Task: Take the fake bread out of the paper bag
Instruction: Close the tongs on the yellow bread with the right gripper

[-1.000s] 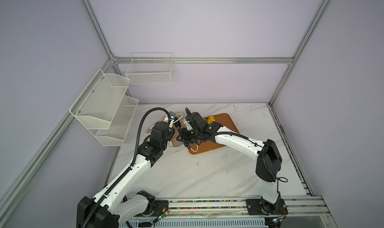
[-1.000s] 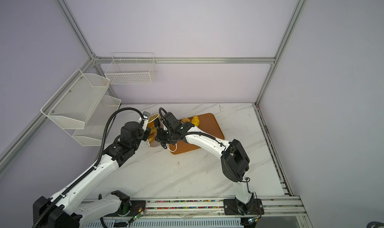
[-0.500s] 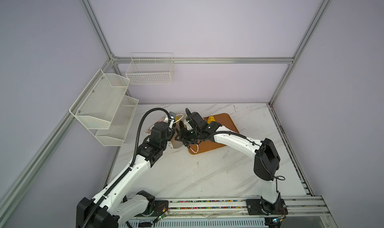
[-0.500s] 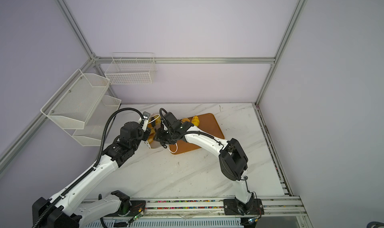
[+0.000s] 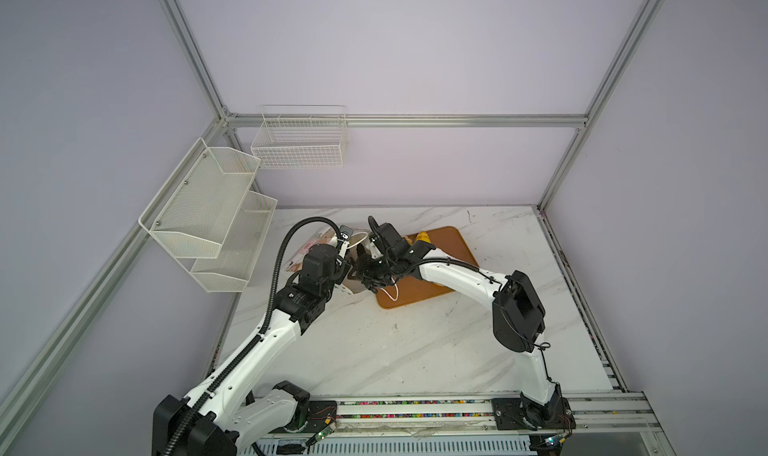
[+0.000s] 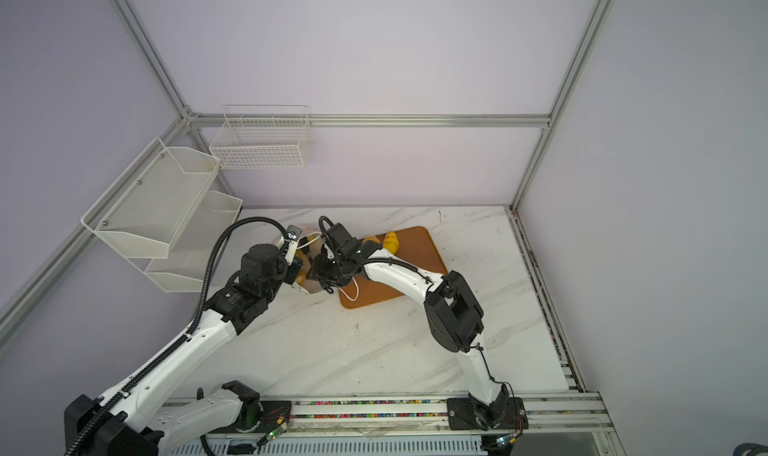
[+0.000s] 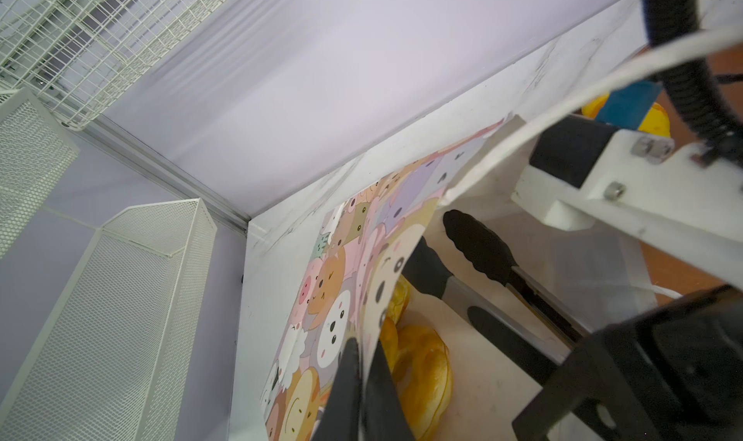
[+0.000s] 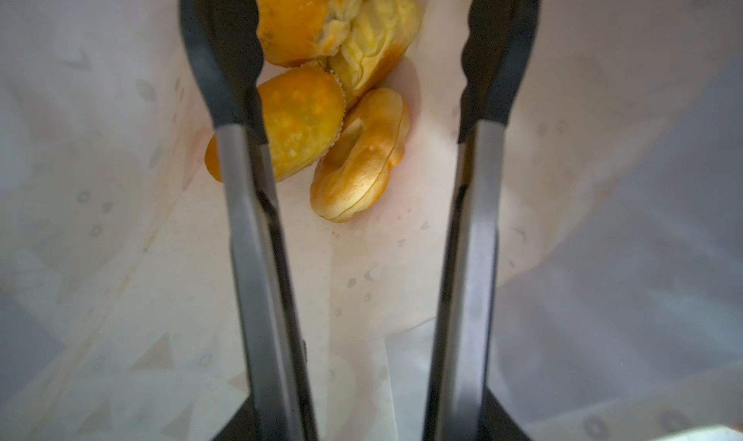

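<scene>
The paper bag (image 5: 309,246) (image 7: 333,282) lies on its side at the back left of the table, its mouth facing the tray. My left gripper (image 7: 362,350) (image 5: 345,266) is shut on the bag's upper edge and holds the mouth up. My right gripper (image 8: 358,0) (image 5: 362,271) reaches into the bag, its long fingers (image 7: 478,246) open and empty. Deep in the bag lies several pieces of fake bread: a ring doughnut (image 8: 362,157) (image 7: 422,374), a bun (image 8: 297,125) partly behind one finger, and ridged rolls (image 8: 374,36). Another yellow piece (image 6: 390,241) (image 5: 423,237) rests on the tray.
The orange-brown tray (image 5: 453,246) (image 6: 419,258) sits right of the bag, with a white cord handle (image 5: 390,296) trailing onto it. A wire basket (image 5: 299,142) hangs on the back wall. A mesh shelf (image 5: 208,208) hangs on the left wall, close to the bag.
My right gripper's fingers have spread apart and pushed a little deeper into the bag. The left gripper still holds the bag's edge in the same place.
</scene>
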